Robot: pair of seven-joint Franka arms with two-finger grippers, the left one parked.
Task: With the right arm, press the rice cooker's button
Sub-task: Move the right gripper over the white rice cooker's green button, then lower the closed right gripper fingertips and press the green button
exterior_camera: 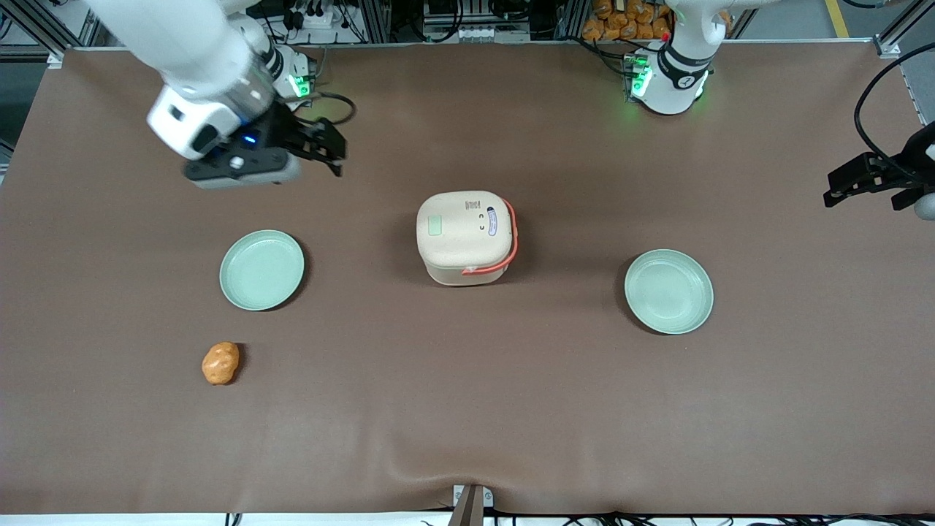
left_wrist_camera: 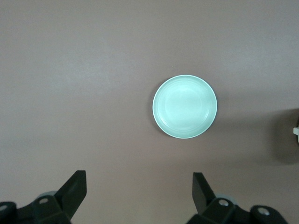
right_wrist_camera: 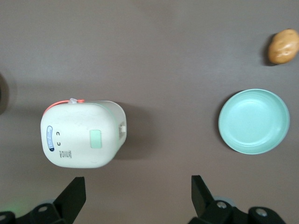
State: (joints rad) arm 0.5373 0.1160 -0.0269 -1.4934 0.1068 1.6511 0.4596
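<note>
Above the counter (exterior_camera: 109,438), well apart from the rice cooker (exterior_camera: 464,237), your pincer (exterior_camera: 325,150) hangs released; approach pending, so carry it over the lid button.

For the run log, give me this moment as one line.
phase: approach | gripper: open, raised, apart from rice cooker | rice cooker: lid closed, untouched

matt brown cloth table (exterior_camera: 467,409), glossy plates (exterior_camera: 261,269)
</note>
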